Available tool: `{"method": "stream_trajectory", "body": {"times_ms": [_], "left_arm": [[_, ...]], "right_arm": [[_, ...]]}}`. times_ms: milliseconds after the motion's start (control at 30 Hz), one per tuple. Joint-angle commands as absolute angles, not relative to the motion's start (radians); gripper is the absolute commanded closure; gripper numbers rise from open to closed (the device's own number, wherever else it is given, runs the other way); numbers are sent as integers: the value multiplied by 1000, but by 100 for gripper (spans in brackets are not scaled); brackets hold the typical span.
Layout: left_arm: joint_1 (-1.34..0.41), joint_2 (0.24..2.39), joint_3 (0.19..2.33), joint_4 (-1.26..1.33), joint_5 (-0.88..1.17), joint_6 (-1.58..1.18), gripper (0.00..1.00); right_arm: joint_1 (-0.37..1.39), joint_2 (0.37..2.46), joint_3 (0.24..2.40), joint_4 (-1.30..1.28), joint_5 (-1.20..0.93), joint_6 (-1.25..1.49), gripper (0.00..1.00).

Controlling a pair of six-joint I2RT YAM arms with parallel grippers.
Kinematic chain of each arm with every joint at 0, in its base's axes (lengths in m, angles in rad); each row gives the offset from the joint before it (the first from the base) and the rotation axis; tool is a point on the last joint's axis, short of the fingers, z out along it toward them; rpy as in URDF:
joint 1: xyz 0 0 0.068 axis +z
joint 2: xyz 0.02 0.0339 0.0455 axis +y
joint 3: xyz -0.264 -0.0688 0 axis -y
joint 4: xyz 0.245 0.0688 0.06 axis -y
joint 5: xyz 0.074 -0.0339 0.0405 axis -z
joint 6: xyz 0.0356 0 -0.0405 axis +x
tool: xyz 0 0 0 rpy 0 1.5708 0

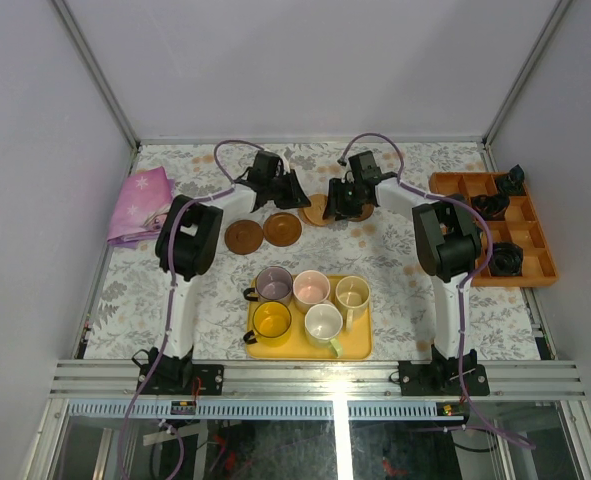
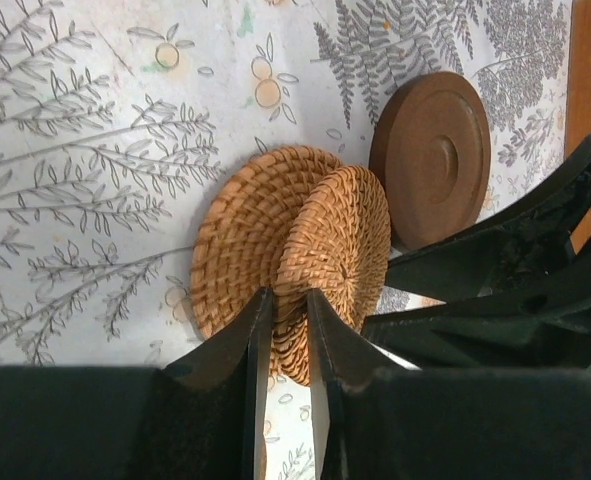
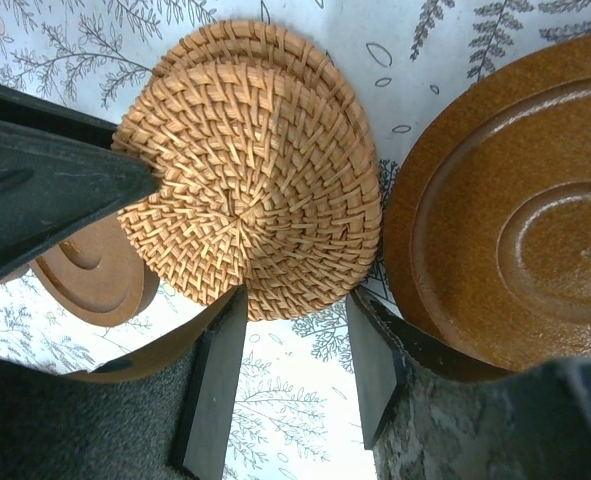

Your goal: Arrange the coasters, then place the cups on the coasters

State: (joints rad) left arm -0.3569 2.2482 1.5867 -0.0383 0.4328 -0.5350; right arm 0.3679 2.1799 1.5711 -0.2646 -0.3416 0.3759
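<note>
Pinching the near rim of the upper woven coaster [image 2: 340, 255] with the left gripper [image 2: 289, 300], jaws drawn down to a narrow slot with the weave caught between them. Seen from that wrist, reaching away from the jaws toward 12 to 1 o'clock, tilted up off the patterned table cover [image 2: 95, 150] and overlapping the lower woven coaster [image 2: 237, 230], flat toward 11 o'clock. Just beyond, at 1 o'clock, a wooden coaster [image 2: 435, 158], close to the woven pair; touching or not, hard to tell. Facing the same pair from the opposite side with the right gripper [image 3: 295, 295]: about half open, gripping nothing, the stack's rim just at the mouth of the jaws at 12 o'clock. Judged from this, a job for the left arm, already on the rim. Probably best drawn back along the disc's own plane, toward the left wrist, peeling the top one off without dragging the lower one or knocking the right fingers. From above, two more wooden coasters [image 1: 282, 229] at 11 o'clock of the yellow tray [image 1: 363, 345], with all five cups [image 1: 311, 290] waiting on it
</note>
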Motion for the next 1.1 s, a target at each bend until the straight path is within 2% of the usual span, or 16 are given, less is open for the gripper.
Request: {"method": "stream_trajectory", "body": {"times_ms": [0, 267, 533, 733, 1067], "left_arm": [[-353, 2159, 1533, 16, 473, -538, 100], [-272, 2035, 1416, 161, 536, -668, 100], [-196, 1936, 1286, 225, 487, -706, 100], [-147, 1862, 1163, 239, 371, -709, 100], [-83, 1795, 1076, 213, 147, -676, 100]], "right_arm": [[374, 2083, 1546, -229, -365, 349, 49], [374, 1952, 1510, -240, -290, 319, 51], [373, 1990, 1577, -282, -281, 284, 58], [373, 2052, 1669, -308, -309, 248, 67], [374, 2127, 1768, -337, -408, 185, 70]]}}
